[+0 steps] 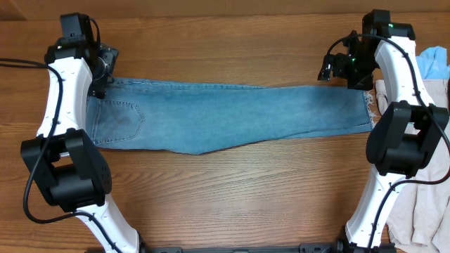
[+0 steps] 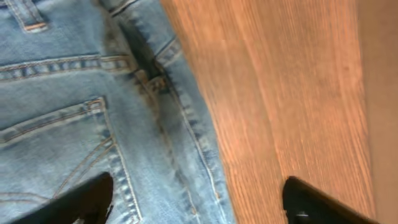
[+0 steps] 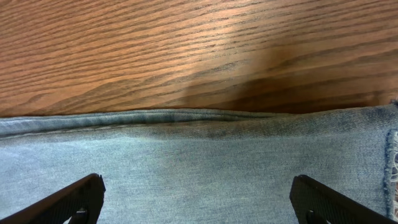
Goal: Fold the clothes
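A pair of light blue jeans lies folded lengthwise across the wooden table, waist at the left, frayed hem at the right. My left gripper is open over the waist's far edge; in the left wrist view its fingers straddle the seam and pocket of the jeans. My right gripper is open over the far edge near the hem; in the right wrist view its fingers hover wide apart above the denim. Neither holds anything.
A pile of other clothes lies at the right table edge: a blue garment and beige cloth. Bare wooden table lies in front of the jeans.
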{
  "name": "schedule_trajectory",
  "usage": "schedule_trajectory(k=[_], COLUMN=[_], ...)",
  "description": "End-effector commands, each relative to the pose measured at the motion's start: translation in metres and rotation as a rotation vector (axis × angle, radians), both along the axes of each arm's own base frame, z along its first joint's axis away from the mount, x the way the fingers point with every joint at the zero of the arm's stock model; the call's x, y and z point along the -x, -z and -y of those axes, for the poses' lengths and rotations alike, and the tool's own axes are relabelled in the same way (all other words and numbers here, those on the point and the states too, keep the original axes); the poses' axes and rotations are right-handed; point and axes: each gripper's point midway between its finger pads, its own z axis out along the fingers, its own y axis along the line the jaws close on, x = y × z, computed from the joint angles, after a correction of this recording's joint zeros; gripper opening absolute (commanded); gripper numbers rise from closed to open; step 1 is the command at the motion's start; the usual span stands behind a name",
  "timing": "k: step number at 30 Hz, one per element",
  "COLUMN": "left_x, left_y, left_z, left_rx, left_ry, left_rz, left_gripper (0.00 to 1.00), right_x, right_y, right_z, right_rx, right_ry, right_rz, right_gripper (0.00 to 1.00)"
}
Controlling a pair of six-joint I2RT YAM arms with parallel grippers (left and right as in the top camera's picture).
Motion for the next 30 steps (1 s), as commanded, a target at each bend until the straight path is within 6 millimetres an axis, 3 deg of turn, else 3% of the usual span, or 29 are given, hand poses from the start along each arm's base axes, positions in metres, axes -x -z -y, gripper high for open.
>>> schedule_trajectory(k=[1, 3, 6, 7, 10, 11, 15, 17, 18, 20, 21, 22, 23, 24, 26, 28, 30], left_x=[0.002, 0.011, 0.015, 0.016, 0.014, 0.013, 0.004, -0.001, -0.003, -0.002, -0.001, 0.001, 0.004, 0.006, 0.010, 0.012, 0.012], left_y=[0.022, 0.061, 0.089, 0.089, 0.088, 0.087, 0.063, 0.043, 0.037, 0.036, 0.037, 0.037, 0.038, 0.039, 0.049, 0.056, 0.063], left_z=[-0.006, -0.003, 0.001, 0.001, 0.001, 0.003, 0.004, 0.000, -0.001, -0.001, -0.001, -0.002, -0.003, -0.004, -0.003, -0.003, -0.003], left_rx=[-0.021, 0.017, 0.050, 0.049, 0.054, 0.066, 0.077, 0.048, 0.042, 0.043, 0.042, 0.036, 0.025, 0.021, 0.027, 0.030, 0.031], left_ry=[-0.036, -0.066, -0.073, -0.074, -0.080, -0.076, -0.069, -0.060, -0.057, -0.055, -0.056, -0.058, -0.062, -0.065, -0.065, -0.064, -0.065], left_rz=[-0.060, -0.161, -0.219, -0.220, -0.212, -0.207, -0.186, -0.172, -0.167, -0.169, -0.175, -0.184, -0.196, -0.208, -0.236, -0.254, -0.269], left_gripper=[0.79, 0.82, 0.79, 0.76, 0.38, 0.32, 0.34, 0.25, 0.15, 0.06, 0.12, 0.34, 0.47, 0.52, 0.56, 0.55, 0.42], right_x=[-0.002, -0.002, -0.002, -0.002, -0.002, -0.002, -0.002, -0.002, -0.002, -0.002, -0.002, -0.002, -0.002, -0.002, -0.002, -0.002, -0.002], right_y=[-0.003, -0.003, -0.003, -0.003, -0.003, -0.003, -0.003, -0.003, -0.003, -0.003, -0.003, -0.003, -0.003, -0.003, -0.003, -0.003, -0.003], right_z=[-0.001, -0.001, -0.001, -0.001, -0.001, -0.001, -0.001, -0.001, -0.001, -0.001, -0.001, -0.001, -0.001, -0.001, -0.001, -0.001, -0.001], right_rx=[-0.003, -0.003, -0.003, -0.003, -0.003, -0.003, -0.003, -0.003, -0.003, -0.003, -0.003, -0.003, -0.003, -0.003, -0.003, -0.003, -0.003], right_ry=[0.002, 0.003, 0.002, 0.002, 0.002, 0.003, 0.002, 0.002, 0.002, 0.003, 0.002, 0.002, 0.003, 0.002, 0.002, 0.002, 0.002], right_rz=[0.010, 0.010, 0.010, 0.010, 0.010, 0.010, 0.010, 0.010, 0.010, 0.010, 0.010, 0.010, 0.010, 0.010, 0.010, 0.010, 0.010], right_gripper=[1.00, 1.00, 1.00, 1.00, 1.00, 1.00, 1.00, 1.00, 1.00, 1.00, 1.00, 1.00, 1.00, 1.00, 1.00, 1.00, 1.00])
